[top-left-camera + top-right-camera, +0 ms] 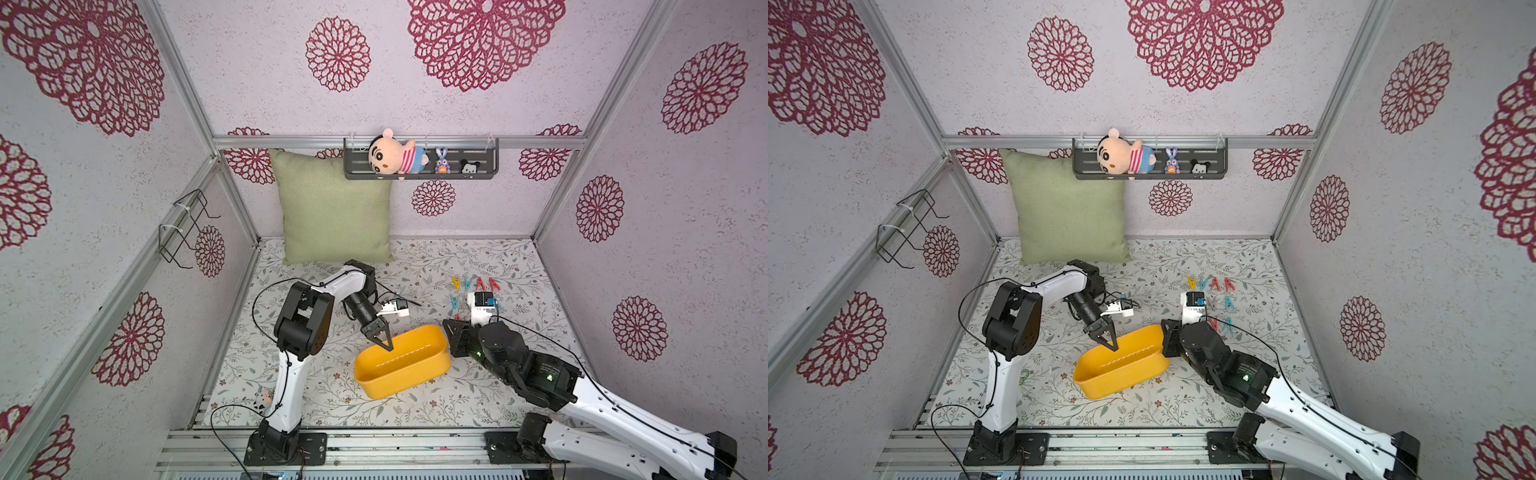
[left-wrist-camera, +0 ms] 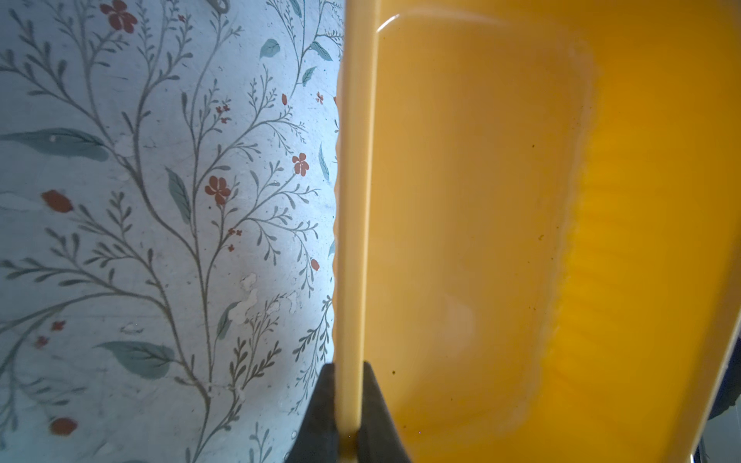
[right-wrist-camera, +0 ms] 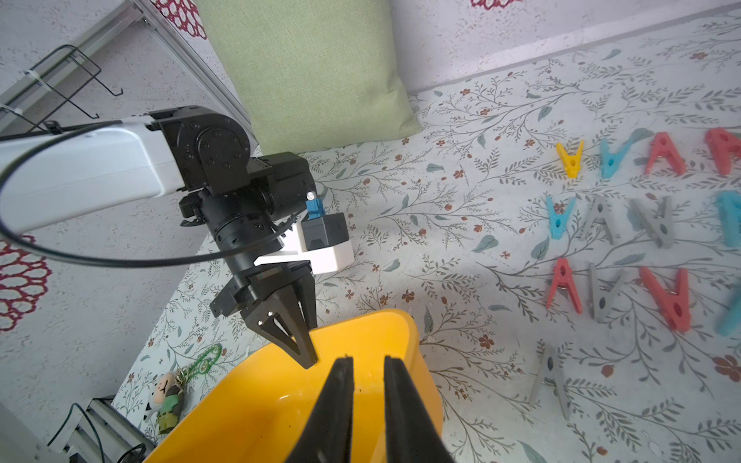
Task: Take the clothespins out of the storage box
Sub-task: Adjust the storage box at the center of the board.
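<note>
Bending downward, the left arm (image 1: 340, 282) pinches storage box (image 1: 399, 382) rim between jaws.

Floral walls (image 1: 478, 216), green cushion (image 1: 332, 208), grey shelf (image 1: 486, 160)

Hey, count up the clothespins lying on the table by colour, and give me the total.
Red clothespins: 4
Teal-blue clothespins: 4
Grey clothespins: 4
Yellow clothespin: 1
Total: 13, all outside the yellow storage box. Two teal-blue ones are cut off at the right wrist view's edge.
</note>
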Available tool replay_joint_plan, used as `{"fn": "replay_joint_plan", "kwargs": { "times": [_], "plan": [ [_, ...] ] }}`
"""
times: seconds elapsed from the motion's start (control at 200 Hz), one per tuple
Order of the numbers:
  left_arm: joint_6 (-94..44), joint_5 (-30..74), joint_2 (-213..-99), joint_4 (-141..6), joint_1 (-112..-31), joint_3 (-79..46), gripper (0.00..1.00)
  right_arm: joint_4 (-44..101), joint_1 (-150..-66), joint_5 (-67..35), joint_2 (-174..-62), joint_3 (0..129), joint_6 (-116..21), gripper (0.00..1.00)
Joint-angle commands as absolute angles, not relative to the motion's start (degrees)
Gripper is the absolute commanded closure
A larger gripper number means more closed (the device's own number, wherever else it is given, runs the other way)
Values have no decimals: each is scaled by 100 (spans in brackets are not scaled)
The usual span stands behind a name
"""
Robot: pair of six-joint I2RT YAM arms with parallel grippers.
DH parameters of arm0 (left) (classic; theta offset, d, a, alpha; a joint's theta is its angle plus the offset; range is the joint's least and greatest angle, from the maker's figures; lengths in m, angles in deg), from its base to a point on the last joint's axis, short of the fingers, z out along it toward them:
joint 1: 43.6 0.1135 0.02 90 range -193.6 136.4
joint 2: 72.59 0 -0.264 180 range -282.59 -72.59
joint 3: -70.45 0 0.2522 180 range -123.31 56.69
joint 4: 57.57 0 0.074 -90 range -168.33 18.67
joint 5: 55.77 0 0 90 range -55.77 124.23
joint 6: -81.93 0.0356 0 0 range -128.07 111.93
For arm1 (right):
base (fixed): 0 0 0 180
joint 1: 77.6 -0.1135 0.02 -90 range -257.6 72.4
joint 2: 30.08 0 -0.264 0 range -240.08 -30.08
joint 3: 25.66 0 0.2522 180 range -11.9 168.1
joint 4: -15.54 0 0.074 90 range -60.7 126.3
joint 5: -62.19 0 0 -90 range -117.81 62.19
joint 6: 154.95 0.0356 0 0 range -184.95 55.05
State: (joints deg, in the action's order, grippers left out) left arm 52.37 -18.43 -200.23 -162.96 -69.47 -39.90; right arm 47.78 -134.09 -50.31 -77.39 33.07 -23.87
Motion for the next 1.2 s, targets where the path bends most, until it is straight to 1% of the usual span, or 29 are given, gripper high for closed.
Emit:
{"fn": "replay_joint_plan", "kwargs": {
  "times": [0.0,0.185,0.26,0.33,0.415,0.535,0.67,0.69,0.74,0.9,1.101,1.196],
  "plan": [
    [5542,-2160,-19975,-17277,-6900,-3975,100,4848,-13384,-5154,-7752,3483,-2366,80],
    [5391,-2048,-19854,-17261,-6812,-3933,100,4754,-13378,-5144,-7837,3470,-2399,80],
    [4912,-1733,-19822,-16947,-6719,-4015,100,4715,-13382,-5128,-7877,3472,-2423,80],
    [4136,-1215,-19625,-16208,-6670,-3904,100,4715,-13381,-5125,-7903,3474,-2426,80],
    [3305,-312,-19184,-15238,-6702,-3599,100,4723,-13382,-5123,-7891,3462,-2426,80],
    [2626,853,-18746,-14432,-6777,-3358,100,4691,-13384,-5143,-7839,3364,-2391,81],
    [2290,1902,-18570,-13977,-6822,-3243,100,4592,-13370,-5145,-7807,3247,-2370,81],
    [2241,1997,-18336,-13901,-6821,-3201,100,4587,-13373,-5137,-7807,3241,-2373,81],
    [2175,2278,-18174,-13665,-6859,-3103,100,4578,-13370,-5119,-7833,3209,-2373,81],
    [2186,3501,-17862,-12840,-7232,-2600,100,4469,-13367,-5049,-7920,3121,-2355,80],
    [2287,3856,-17606,-11965,-7628,-2080,100,4351,-13362,-4962,-8020,3009,-2281,81],
    [2348,3678,-17647,-11936,-7734,-2116,100,4263,-13367,-4893,-8018,2959,-2242,81]
  ]
}}
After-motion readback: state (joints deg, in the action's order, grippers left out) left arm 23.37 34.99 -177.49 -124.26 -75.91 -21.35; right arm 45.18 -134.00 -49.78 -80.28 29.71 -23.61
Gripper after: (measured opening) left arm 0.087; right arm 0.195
